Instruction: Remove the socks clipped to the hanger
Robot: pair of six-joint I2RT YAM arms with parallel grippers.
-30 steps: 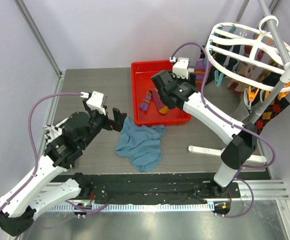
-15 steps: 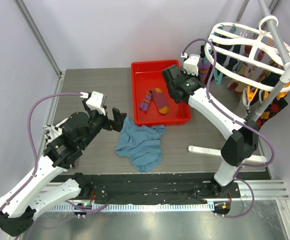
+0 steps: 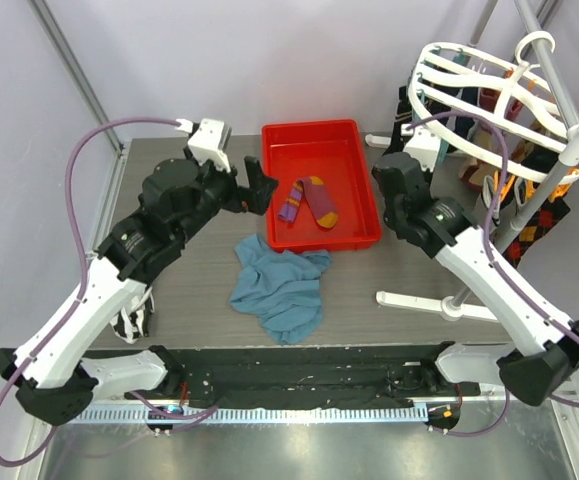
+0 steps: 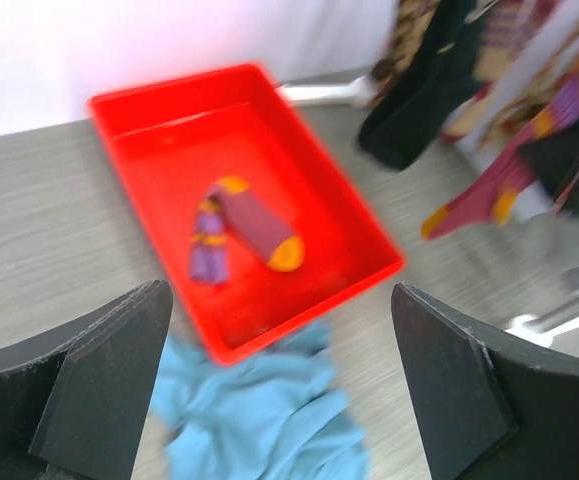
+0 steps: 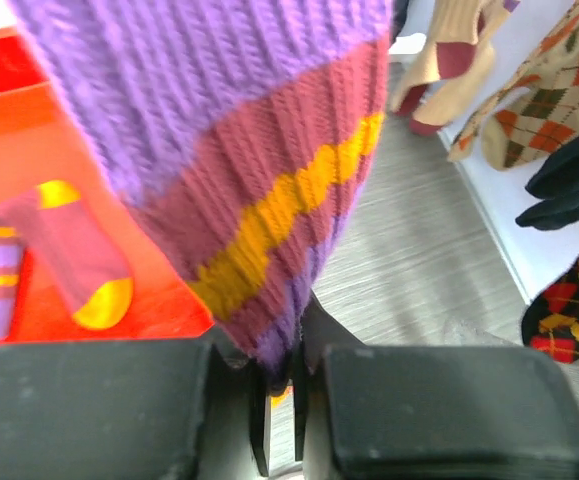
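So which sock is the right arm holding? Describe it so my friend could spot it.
Find the white hanger at the back right of the table. On its side nearest the red tray hangs a sock, its middle pinched by the right fingers. Its neighbours are tan, argyle or plain dark; this one is purple with maroon and yellow bands.

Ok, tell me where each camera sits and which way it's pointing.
Top external: fixed above and behind the bases, looking down on the table, red tray, blue cloth and hanger; left arm and right arm show.
Left wrist: on the left arm, facing the red tray; the open left gripper frames the bottom corners.
Right wrist: on the right arm, facing the hanging striped sock pinched in the right gripper.
Shared: all three show the loose sock lying in the tray.
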